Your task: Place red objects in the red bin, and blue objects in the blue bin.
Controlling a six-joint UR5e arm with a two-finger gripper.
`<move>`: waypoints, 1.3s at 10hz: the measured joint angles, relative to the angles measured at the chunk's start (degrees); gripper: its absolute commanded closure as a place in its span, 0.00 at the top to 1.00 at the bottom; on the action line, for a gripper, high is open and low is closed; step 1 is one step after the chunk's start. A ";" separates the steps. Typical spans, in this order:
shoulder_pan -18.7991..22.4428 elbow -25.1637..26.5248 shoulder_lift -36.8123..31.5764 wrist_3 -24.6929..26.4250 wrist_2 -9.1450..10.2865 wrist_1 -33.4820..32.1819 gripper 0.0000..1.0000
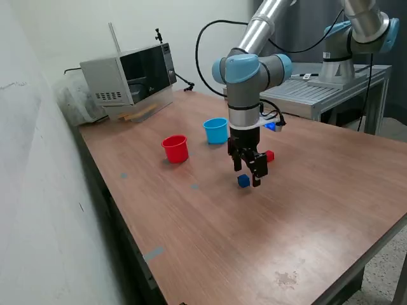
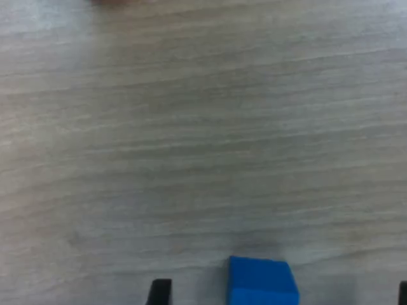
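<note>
My gripper (image 1: pixel 247 175) hangs low over the wooden table (image 1: pixel 318 210), pointing straight down, fingers spread with a clear gap between them. Nothing is held. A dark blue cube (image 1: pixel 243 181) sits on the tabletop between the two fingers; I can't tell whether either finger touches it.

Wrist view confirms: the blue cube (image 2: pixel 262 281) rests on bare wood grain, one dark fingertip (image 2: pixel 160 291) apart from it on one side, the other fingertip only a sliver at the frame edge. The cube lies nearer the middle of the gap than either tip.

A red cube (image 1: pixel 269 155) lies on the table just beyond the gripper, partly hidden behind the fingers. I can make out only these two cubes.

The red cup (image 1: pixel 175 149) stands upright toward the exterior view's left of the arm, well apart from the gripper. The light blue cup (image 1: pixel 215 130) stands upright near it, farther back, just beside the arm's wrist in this view. I can't see into either cup.

A microwave (image 1: pixel 130 76) sits at the table's far corner. A second arm (image 1: pixel 356 32) stands on another bench behind.
</note>
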 measured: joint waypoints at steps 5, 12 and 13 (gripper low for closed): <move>-0.09 -0.20 0.48 -0.13 -0.04 -0.25 1.00; -0.55 -0.39 0.62 -0.14 -0.08 -1.39 0.00; -0.70 -0.42 0.62 -0.14 -0.07 -1.45 0.00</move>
